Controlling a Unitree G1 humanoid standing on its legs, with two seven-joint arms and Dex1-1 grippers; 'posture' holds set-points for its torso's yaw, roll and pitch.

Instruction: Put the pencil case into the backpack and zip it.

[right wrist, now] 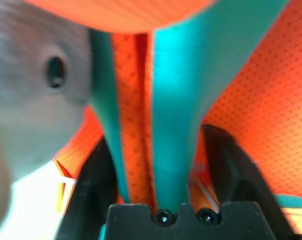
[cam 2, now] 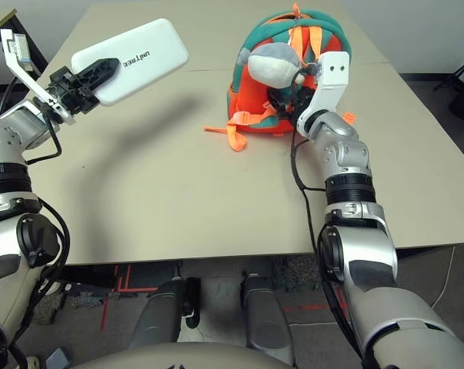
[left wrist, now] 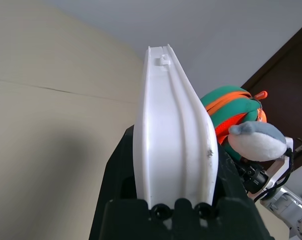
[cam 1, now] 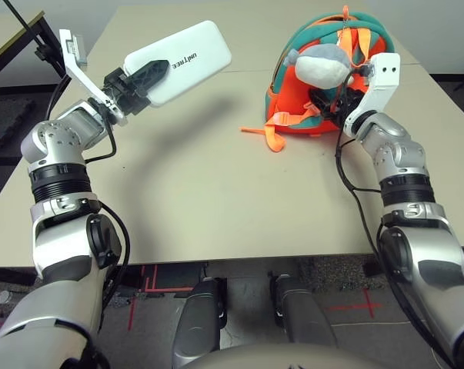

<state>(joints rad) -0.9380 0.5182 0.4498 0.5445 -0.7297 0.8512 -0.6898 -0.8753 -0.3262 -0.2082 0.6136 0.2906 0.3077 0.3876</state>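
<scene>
The white pencil case (cam 1: 187, 58) is held up in the air over the table's left side, dark lettering on its face. My left gripper (cam 1: 149, 77) is shut on its near end; the left wrist view shows the pencil case (left wrist: 172, 135) edge-on between the black fingers. The orange backpack (cam 1: 292, 117) with teal trim stands at the back right, its grey-white plush toy (cam 1: 321, 64) hanging against its front. My right gripper (cam 1: 332, 100) is pressed against the backpack just below the toy. In the right wrist view its fingers (right wrist: 230, 165) close on a fold of teal trim (right wrist: 177, 100) and orange fabric.
The beige table (cam 1: 216, 192) stretches between the arms. Orange straps (cam 1: 272, 137) trail from the backpack toward the middle. A dark frame (cam 1: 16, 46) stands off the table's far left corner.
</scene>
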